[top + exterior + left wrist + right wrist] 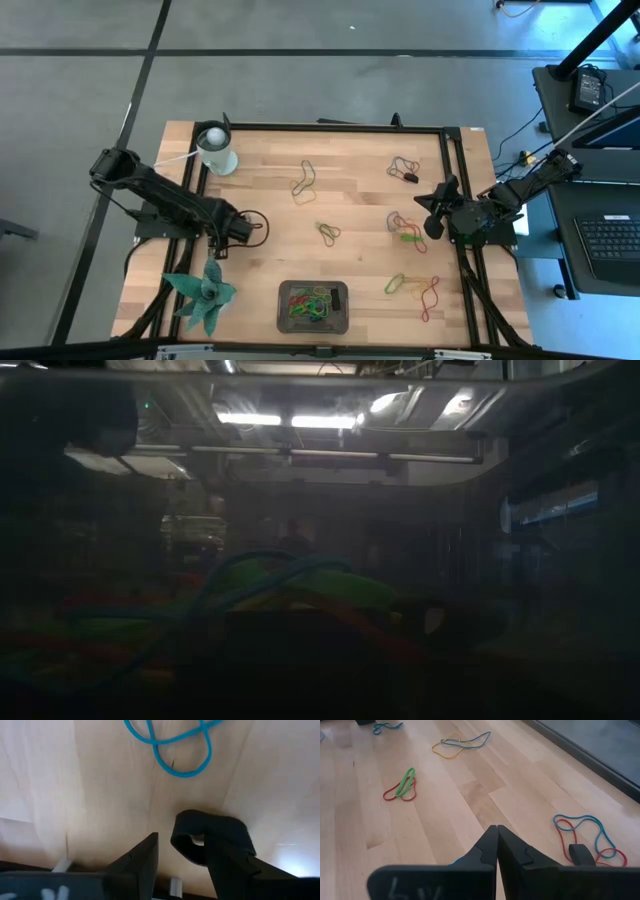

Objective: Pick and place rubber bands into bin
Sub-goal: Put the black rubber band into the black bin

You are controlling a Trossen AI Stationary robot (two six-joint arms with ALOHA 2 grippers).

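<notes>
No readable writing. Your left tool stands released over the surface near a blue band (wrist view only); right tool clenched, empty. A few rubber bands lie in the bin.

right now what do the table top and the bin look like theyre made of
Table top: looks like wood, pale butcher-block planks with visible grain and seams, lightly sheened. Bin: probably plastic, judging by its dark grey matte surface and rounded corners, though metal can't be ruled out.
</notes>
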